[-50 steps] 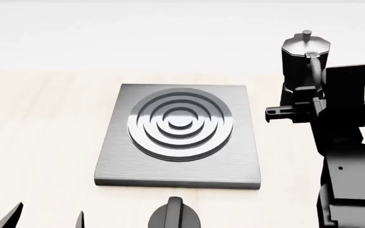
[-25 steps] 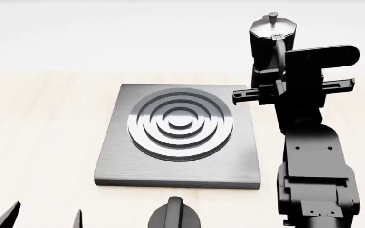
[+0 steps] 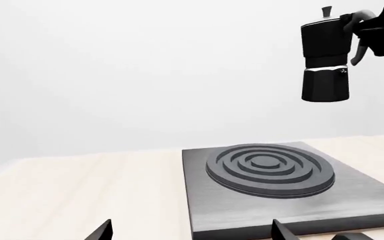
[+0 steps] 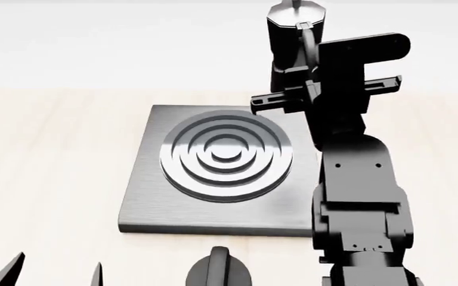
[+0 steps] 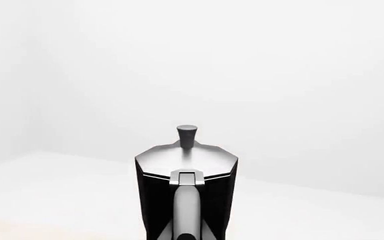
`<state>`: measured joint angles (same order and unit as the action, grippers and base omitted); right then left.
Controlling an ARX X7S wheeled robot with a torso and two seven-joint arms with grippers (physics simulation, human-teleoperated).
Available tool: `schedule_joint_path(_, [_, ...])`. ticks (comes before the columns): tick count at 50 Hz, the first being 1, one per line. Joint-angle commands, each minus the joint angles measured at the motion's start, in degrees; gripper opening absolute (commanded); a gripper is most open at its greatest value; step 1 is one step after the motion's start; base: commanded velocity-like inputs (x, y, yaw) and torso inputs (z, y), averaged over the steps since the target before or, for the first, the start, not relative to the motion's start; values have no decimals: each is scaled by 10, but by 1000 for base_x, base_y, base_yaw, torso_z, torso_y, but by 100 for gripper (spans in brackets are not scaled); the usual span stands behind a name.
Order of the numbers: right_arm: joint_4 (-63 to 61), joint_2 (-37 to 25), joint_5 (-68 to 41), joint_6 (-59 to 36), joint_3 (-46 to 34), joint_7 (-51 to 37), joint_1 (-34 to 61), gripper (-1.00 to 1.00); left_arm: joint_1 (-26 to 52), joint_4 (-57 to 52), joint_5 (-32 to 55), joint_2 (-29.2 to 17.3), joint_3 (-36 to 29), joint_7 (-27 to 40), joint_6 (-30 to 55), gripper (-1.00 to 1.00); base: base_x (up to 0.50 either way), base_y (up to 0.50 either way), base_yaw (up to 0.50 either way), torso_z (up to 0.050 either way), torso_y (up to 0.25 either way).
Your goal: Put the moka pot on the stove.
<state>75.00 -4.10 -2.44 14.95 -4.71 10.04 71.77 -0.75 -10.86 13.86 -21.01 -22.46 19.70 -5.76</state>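
At the lower left of the head view only two dark fingertips of the left gripper show, set apart with nothing between them; beside them lies a squat round black knob with a ridge; the flat square brushed grey metal stove with dark ring burner lies on the pale wooden table; the right gripper clamps the handle of the tall glossy black faceted moka pot, which hangs upright in the air, above the stove's far right corner.

The right gripper has carried the moka pot leftward and higher over the second, from beside the stove's right edge to above its far right corner, well clear of the bench.
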Motion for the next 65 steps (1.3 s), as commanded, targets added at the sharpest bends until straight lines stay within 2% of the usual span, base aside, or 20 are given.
schedule_joint_path(1, [0, 22, 13, -4, 32, 15, 12, -100, 0, -2, 1, -2, 0, 2, -1, 100, 0, 0, 0, 0, 0])
schedule_joint_path(19, [0, 39, 6, -20, 33, 34, 14, -100, -1, -1, 2, -3, -3, 3, -2, 100, 0, 0, 0, 1, 1])
schedule_joint_path(46, [0, 41, -151, -49, -135, 13, 12, -100, -1, -6, 5, -7, -3, 8, -2, 100, 0, 0, 0, 0, 1])
schedule_joint_path(65, [0, 41, -169, -60, -146, 8, -1, -100, -1, -14, 8, -11, -4, 10, 2, 100, 0, 0, 0, 1, 1])
